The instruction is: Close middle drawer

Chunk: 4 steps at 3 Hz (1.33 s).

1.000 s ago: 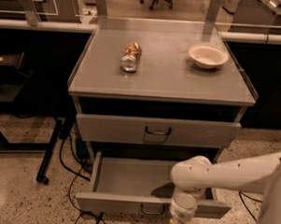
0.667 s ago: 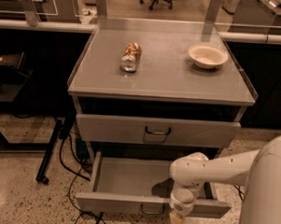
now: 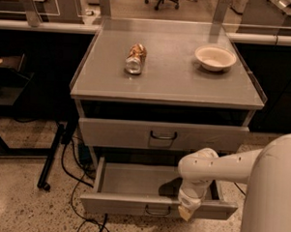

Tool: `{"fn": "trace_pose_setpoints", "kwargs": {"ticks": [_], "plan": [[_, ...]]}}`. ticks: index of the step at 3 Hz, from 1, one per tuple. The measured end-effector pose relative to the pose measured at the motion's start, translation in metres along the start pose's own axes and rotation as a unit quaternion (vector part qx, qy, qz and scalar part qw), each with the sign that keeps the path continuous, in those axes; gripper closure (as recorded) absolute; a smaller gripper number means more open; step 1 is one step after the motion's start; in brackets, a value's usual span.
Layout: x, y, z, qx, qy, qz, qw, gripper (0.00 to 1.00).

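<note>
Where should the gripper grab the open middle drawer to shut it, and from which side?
Probably the bar handle centred on the flat front of the middle drawer, approached from the front, since the drawer stands pulled out; the gripper sits beside that handle.

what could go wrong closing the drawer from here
1. The gripper sits at the front of the middle drawer, right of its handle; an off-centre push may skew it.
2. The wrist hangs over the tray and could jam under the upper drawer.
3. A hard shut might roll the can lying on top.
</note>
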<state>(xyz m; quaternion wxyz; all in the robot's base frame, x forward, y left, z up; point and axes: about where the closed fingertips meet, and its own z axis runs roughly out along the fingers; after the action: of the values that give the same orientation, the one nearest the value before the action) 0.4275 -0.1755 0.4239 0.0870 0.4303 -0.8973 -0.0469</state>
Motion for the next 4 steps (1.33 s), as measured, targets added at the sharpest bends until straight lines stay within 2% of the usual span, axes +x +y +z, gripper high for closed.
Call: {"fn": "trace_pose_setpoints", "kwargs": {"ticks": [1, 2, 3, 4], "plan": [[0.000, 0.000, 0.000, 0.000, 0.000, 0.000, 1.0000, 1.00], [-0.004, -0.015, 0.004, 0.005, -0.012, 0.034, 0.9993, 1.00], [-0.006, -0.020, 0.005, 0.006, -0.015, 0.045, 0.9989, 0.87], [-0.006, -0.020, 0.005, 0.006, -0.015, 0.045, 0.9989, 0.65]]}}
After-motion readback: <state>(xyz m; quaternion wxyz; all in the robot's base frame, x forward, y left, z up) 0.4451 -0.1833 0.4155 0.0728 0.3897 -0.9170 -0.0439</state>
